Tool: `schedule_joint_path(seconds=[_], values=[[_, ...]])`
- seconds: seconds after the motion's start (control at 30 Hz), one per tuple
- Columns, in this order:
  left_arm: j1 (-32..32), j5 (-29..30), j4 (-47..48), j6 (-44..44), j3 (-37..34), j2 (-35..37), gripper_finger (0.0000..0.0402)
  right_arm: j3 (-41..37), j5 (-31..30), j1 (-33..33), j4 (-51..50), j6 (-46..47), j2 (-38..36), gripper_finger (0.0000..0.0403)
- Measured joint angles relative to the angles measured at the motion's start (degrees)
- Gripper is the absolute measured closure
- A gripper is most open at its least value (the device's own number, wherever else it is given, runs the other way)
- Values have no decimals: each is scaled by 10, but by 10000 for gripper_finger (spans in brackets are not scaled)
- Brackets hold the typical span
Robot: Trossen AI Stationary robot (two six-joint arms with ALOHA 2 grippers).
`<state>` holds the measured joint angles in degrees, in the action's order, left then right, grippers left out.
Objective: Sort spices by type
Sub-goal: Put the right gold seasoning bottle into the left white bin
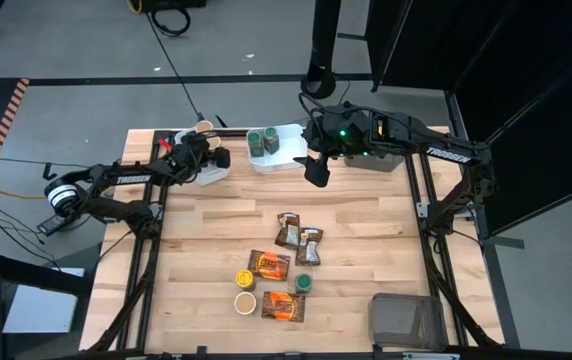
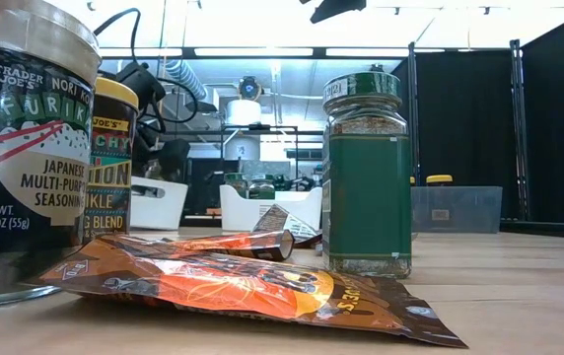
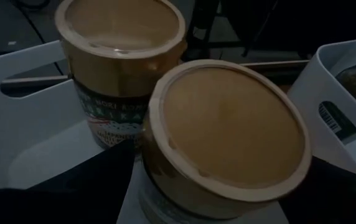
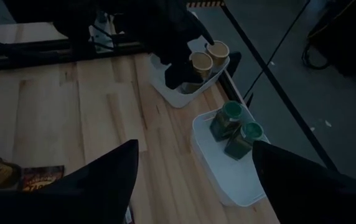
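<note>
Two tan-lid jars (image 3: 165, 118), labels part-hidden

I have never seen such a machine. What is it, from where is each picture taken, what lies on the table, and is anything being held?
It is a robot with two dark arms at a wooden table; each arm ends in a two-finger gripper. One picture looks straight down, one looks level across the tabletop, and two come from cameras on the wrists.

The left gripper is over a white tub holding two tan-lid jars. The right gripper is open, beside a second white tub with two green-lid jars. Neither holds anything.

In the middle lie orange and brown packets and three loose jars: yellow lid, tan lid, green lid. Grey bins stand at the far edge and the near corner.
</note>
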<state>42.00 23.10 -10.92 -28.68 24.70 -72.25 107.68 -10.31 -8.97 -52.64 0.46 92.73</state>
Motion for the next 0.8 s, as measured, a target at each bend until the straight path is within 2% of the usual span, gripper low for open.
schedule_joint_path(seconds=[0.57,0.8], values=[[0,12,-15,6,1,0,52,-30,0,0,-7,13,0,82],[1,11,37,29,53,2,52,-34,10,0,6,10,0,78]])
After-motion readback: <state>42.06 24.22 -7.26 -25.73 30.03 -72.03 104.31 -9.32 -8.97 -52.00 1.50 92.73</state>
